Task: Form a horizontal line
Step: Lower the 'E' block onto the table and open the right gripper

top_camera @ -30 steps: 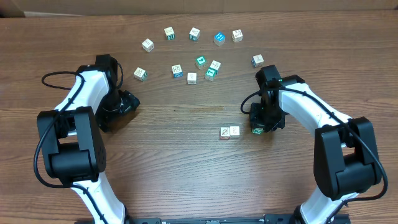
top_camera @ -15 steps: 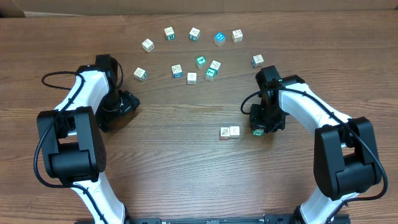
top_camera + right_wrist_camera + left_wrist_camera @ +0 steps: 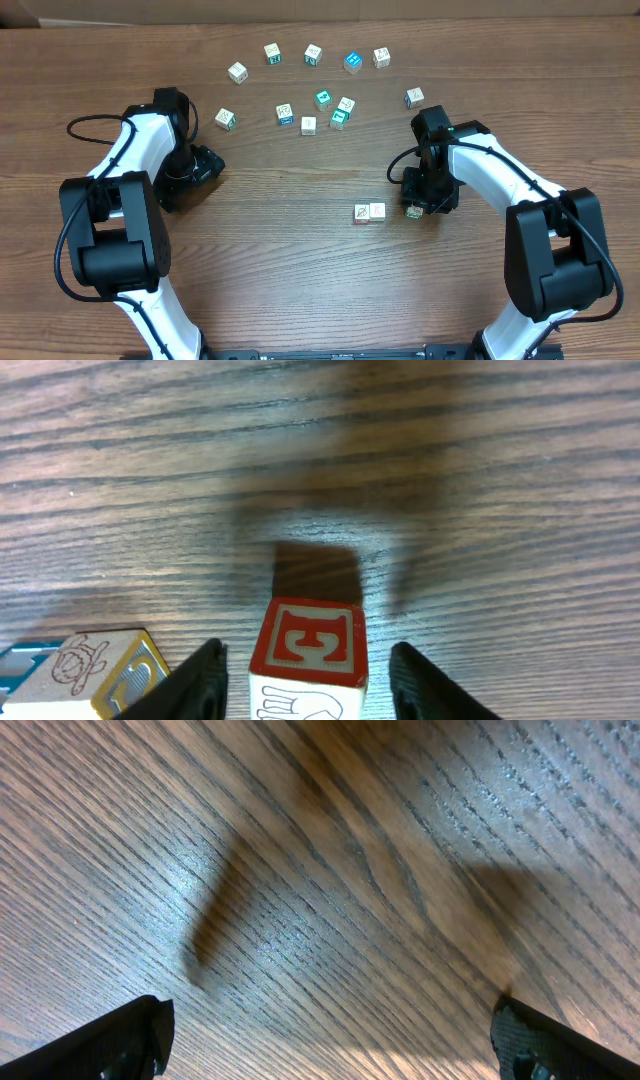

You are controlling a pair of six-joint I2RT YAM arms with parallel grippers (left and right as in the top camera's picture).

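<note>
Only the tips of the right fingers show, standing apart around a cube bearing a red E, not touching it. The horizontal line, two touching cubes with drawings too small to read, lies on the counter just beside it. The left fingers gape wide.

The clearest sign is a red capital E inside a red square border. It stands on a vertical side of the lettered cube at the bottom centre of the right wrist view, and it reads upright there. The neighbouring cube in the lower left corner of that view shows a line drawing of a small figure and, on another side, a yellow-framed character. In the overhead view the scattered cubes across the upper middle of the frame bear green, blue and tan marks too small to read.
</note>
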